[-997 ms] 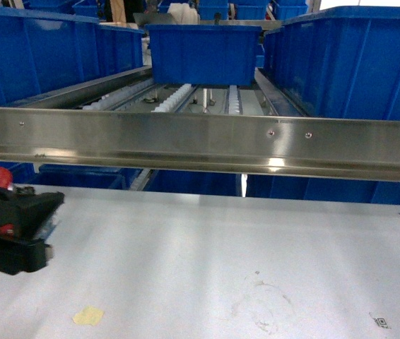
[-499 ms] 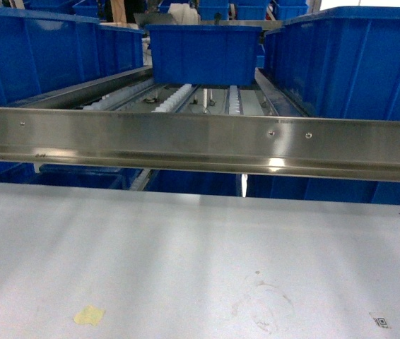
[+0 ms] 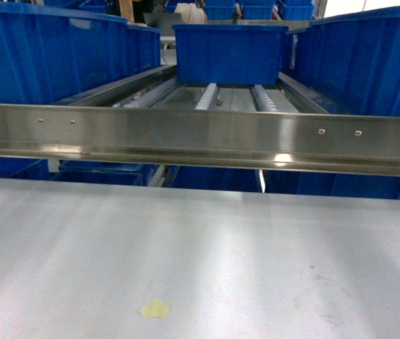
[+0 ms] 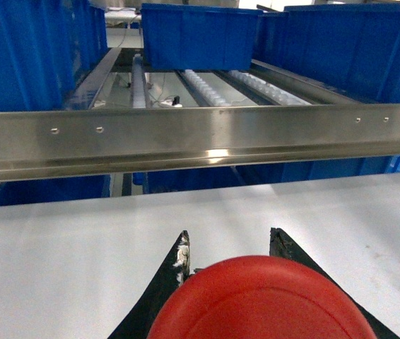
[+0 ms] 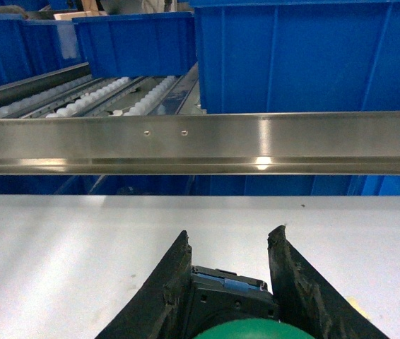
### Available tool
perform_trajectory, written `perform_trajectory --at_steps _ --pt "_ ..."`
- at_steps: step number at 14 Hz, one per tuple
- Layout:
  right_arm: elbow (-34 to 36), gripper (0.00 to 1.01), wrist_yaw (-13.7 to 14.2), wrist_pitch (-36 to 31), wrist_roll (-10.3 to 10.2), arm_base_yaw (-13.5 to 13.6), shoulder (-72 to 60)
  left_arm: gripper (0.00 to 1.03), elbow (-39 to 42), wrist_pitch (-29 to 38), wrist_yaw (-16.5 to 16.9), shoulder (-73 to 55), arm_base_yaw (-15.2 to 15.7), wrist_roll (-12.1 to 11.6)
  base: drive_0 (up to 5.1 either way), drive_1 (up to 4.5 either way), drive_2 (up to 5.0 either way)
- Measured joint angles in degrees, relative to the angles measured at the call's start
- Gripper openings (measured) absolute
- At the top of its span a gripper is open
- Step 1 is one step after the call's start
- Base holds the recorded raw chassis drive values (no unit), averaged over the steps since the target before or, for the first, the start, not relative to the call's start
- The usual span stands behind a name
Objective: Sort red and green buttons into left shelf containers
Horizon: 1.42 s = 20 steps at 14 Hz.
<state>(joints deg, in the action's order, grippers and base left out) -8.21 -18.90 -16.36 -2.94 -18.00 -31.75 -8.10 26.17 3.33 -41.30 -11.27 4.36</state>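
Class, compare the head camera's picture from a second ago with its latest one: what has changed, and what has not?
The left tool with the red button, then at the left edge, has left the head view. The view itself shifted: the yellow scrap and middle blue bin now sit further right. The steel rail and white table look unchanged.

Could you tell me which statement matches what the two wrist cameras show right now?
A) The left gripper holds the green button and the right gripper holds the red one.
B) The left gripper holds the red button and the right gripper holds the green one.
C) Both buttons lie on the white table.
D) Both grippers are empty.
B: in the left wrist view the red button sits between the left gripper fingers, and in the right wrist view the green button sits in the right gripper.
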Motion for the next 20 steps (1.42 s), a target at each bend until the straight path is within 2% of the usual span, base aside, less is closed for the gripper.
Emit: perform_trajectory --at_steps 7,20 --pt "0.0 0.29 0.0 0.0 0.0 0.0 0.0 0.27 0.0 0.1 -0.1 0.0 0.0 0.0 -4.8 1.28 3.5" --pt "0.1 0.29 0.0 0.0 0.0 0.0 0.3 0.27 0.0 0.1 -0.1 0.0 0.0 0.0 -4.9 2.79 2.2"
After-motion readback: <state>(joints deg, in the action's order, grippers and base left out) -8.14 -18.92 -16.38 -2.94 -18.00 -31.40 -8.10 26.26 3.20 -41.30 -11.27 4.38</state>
